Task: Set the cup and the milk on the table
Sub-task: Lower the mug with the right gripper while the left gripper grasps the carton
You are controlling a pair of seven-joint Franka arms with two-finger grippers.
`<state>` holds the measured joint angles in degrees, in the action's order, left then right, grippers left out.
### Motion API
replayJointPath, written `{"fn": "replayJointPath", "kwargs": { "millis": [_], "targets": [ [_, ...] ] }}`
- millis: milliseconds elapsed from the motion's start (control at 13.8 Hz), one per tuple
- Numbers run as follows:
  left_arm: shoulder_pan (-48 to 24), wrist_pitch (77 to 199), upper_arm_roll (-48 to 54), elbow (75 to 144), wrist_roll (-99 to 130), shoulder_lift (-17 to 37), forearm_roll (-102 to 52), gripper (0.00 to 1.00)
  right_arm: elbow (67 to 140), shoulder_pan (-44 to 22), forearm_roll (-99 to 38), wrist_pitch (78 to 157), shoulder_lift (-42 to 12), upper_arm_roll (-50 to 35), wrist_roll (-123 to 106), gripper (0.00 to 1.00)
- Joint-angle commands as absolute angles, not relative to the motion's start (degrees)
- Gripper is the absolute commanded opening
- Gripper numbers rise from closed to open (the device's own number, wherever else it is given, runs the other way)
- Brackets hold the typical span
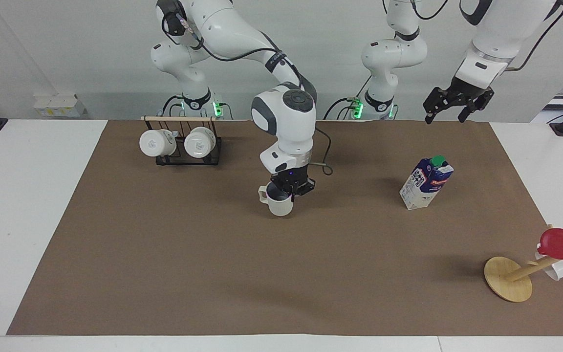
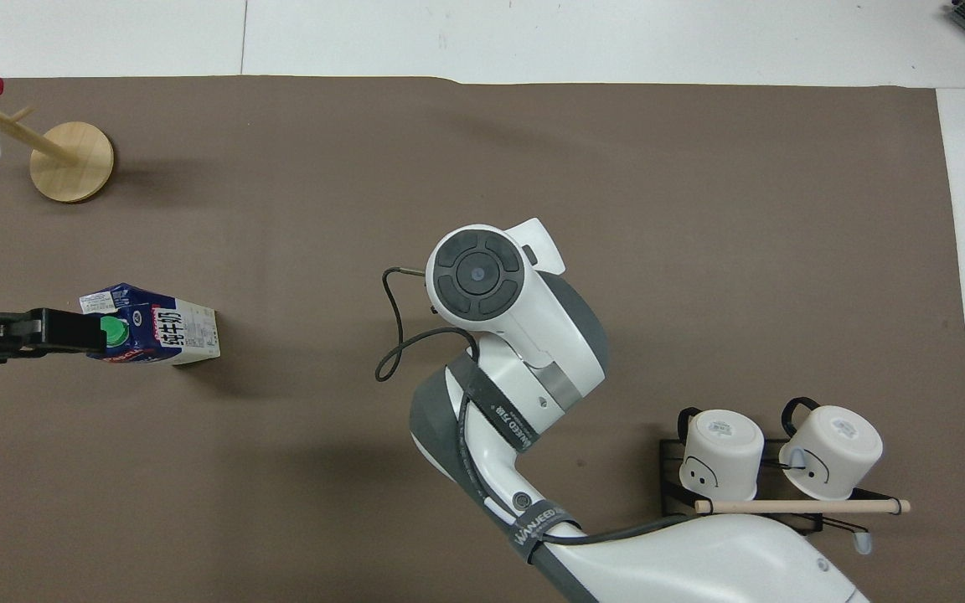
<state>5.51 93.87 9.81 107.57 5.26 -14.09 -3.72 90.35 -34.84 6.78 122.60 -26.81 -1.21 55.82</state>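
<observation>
Item: cup (image 1: 279, 202), pale mug, blue-grey inside, handle toward the right arm's end of the counter (image 1: 22, 205). Location: at the middle of the brown paper sheet (image 1: 281, 274), gripped at its rim by the right gripper (image 1: 291, 189); whether its base already touches the sheet cannot be told, it sits at or just above it.

Item: right gripper. Jaws narrow, closed across the cup's rim wall, one finger inside, one outside. Wrist points straight down.

Item: milk (image 1: 426, 182), blue and white carton with green cap, upright on the sheet toward the left arm's end, well apart from the cup. Appears already placed.

Item: left gripper (image 1: 457, 101). Raised over the sheet's edge above the milk, holding nothing, jaws spread wide; this arm has begun to move.

Handling note, step in hand: setting the cup down. Judged best done by lowering vertically until the base sits flat, then parting the jaws just enough to clear the rim, lifting straight up so the inner finger does not drag or tip the cup.
</observation>
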Motion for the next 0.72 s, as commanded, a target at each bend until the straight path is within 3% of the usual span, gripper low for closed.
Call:
{"fn": "replayJointPath", "kwargs": {
  "millis": [0,72,144,217,289,506,650],
  "targets": [
    [4.92,98.78,9.32,115.21,3.35,-18.55,-2.81,1.00,88.42,-36.56,8.09,122.17,-29.70,-1.23,58.27,0.00],
    [4.92,100.70,9.40,117.14,3.34,-18.46,-2.81,1.00,88.42,-36.48,8.00,122.17,-29.71,-1.23,58.27,0.12],
    [4.92,103.59,9.40,119.59,2.90,-18.54,-2.81,1.00,88.50,-36.47,7.82,122.17,-29.71,-1.23,58.27,0.62],
    [4.92,106.32,9.40,121.27,2.29,-18.37,-2.81,1.00,88.33,-36.56,7.91,121.56,-29.62,-1.23,58.27,0.89],
    [4.92,108.09,9.32,122.16,1.33,-17.76,-2.81,1.00,88.16,-36.56,8.08,121.12,-29.71,-1.14,58.36,0.99],
    [6.85,110.83,9.23,122.96,-4.82,-16.53,-2.81,1.00,86.40,-35.60,7.12,120.85,-28.22,-0.62,58.27,1.00],
    [8.52,112.84,9.23,123.05,-8.07,-14.95,-2.81,1.00,88.05,-34.46,6.94,120.50,-23.58,0.78,57.49,1.00]
  ]
}}
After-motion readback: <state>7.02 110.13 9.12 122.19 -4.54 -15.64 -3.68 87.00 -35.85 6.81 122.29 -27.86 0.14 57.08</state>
